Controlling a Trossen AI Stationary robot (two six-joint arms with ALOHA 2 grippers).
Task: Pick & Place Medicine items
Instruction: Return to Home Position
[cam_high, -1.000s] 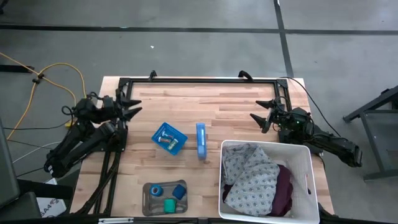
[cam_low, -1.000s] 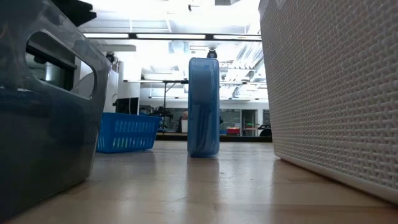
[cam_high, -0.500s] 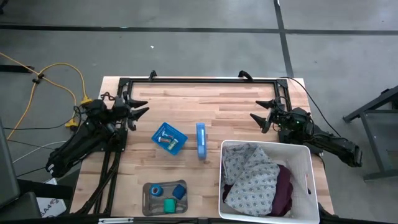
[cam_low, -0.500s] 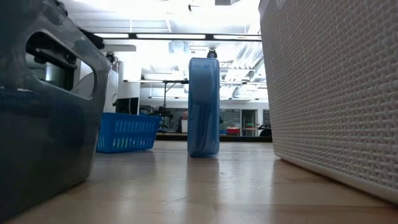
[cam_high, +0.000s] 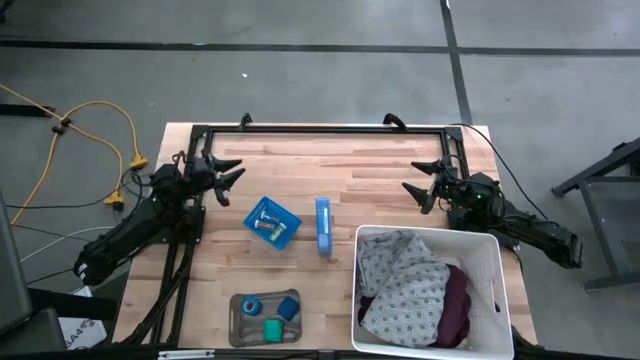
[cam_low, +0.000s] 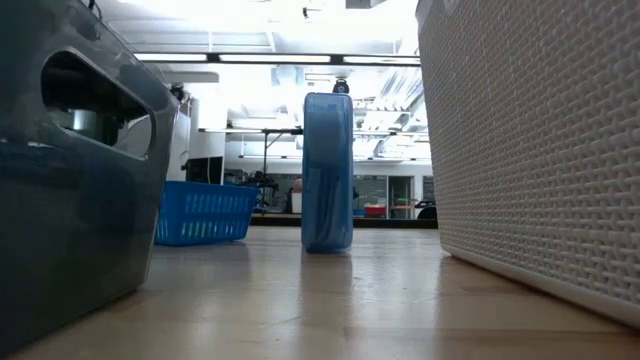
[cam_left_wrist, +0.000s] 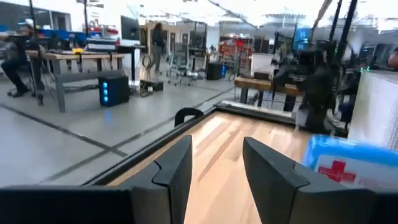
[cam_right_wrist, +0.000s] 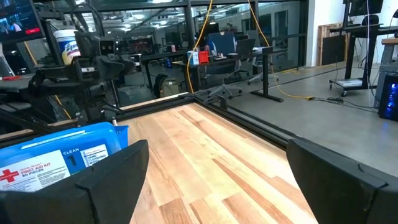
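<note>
A grey tray (cam_high: 240, 322) at the table's near edge holds a blue roll (cam_high: 250, 306), a green roll (cam_high: 272, 328) and a small blue block (cam_high: 288, 307). Small pale pieces (cam_high: 266, 224) lie in a blue basket (cam_high: 285, 218) at mid-table. Beside it a blue first-aid box (cam_high: 323, 225) stands on its narrow edge. My left gripper (cam_high: 234, 170) hovers at the table's left side, open, fingers (cam_left_wrist: 174, 168) level, pointing toward the table's right side with nothing between them. My right gripper (cam_high: 410, 177) waits open at the table's right side, above the wood.
A white laundry basket (cam_high: 497, 262) full of cloth (cam_high: 405, 285) fills the near right corner. A black frame (cam_high: 320, 129) runs along the far edge. Bare wood lies between the two grippers. In the low view the grey tray (cam_low: 70, 200) and the white basket (cam_low: 540, 150) flank the first-aid box (cam_low: 327, 172).
My left arm has sunk toward the table, and its gripper has shifted a little toward the table's right, nearer the blue basket. Its fingers keep the same gap. Nothing on the table has moved.
</note>
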